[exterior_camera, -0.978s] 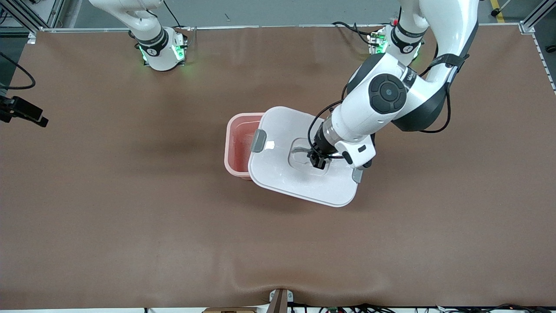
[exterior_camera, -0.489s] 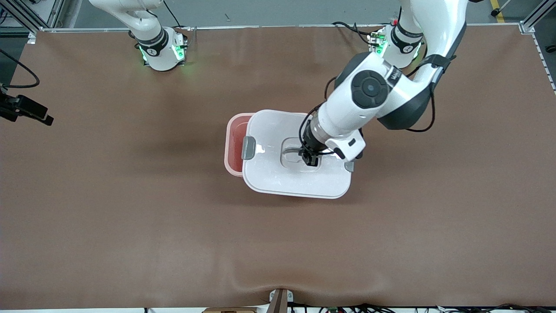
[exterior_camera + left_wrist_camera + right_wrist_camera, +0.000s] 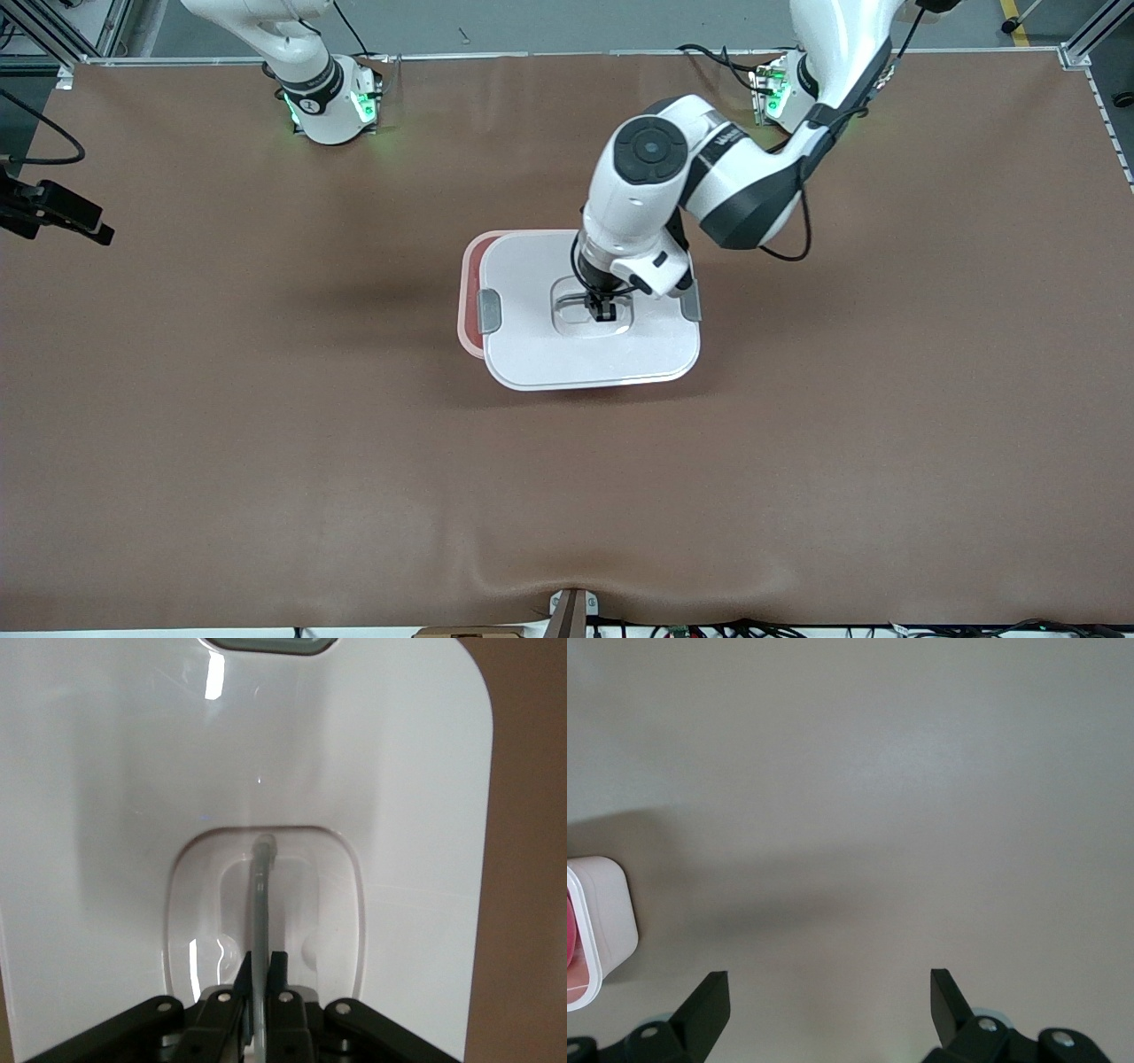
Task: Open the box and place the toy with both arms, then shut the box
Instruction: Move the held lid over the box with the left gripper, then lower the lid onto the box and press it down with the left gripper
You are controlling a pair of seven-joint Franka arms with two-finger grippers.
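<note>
The pink box (image 3: pixel 468 301) stands mid-table, almost wholly covered by its white lid (image 3: pixel 549 354); only a strip of pink rim shows toward the right arm's end. My left gripper (image 3: pixel 603 312) is shut on the clear handle (image 3: pixel 260 895) in the lid's recessed centre (image 3: pixel 115 815), as the left wrist view (image 3: pixel 261 961) also shows. Grey clips (image 3: pixel 489 311) sit at both ends of the lid. The toy is hidden. My right gripper (image 3: pixel 828 992) is open and empty over bare table, with a corner of the box (image 3: pixel 611 912) at the edge of its view.
The brown table mat (image 3: pixel 266 443) spreads wide around the box. My black right gripper juts in at the right arm's end of the table. Both green-lit bases (image 3: pixel 332 106) stand along the table's edge farthest from the front camera.
My left gripper has carried the lid toward the right arm's end and turned it square with the box. The open part of the box has shrunk to a thin strip.
</note>
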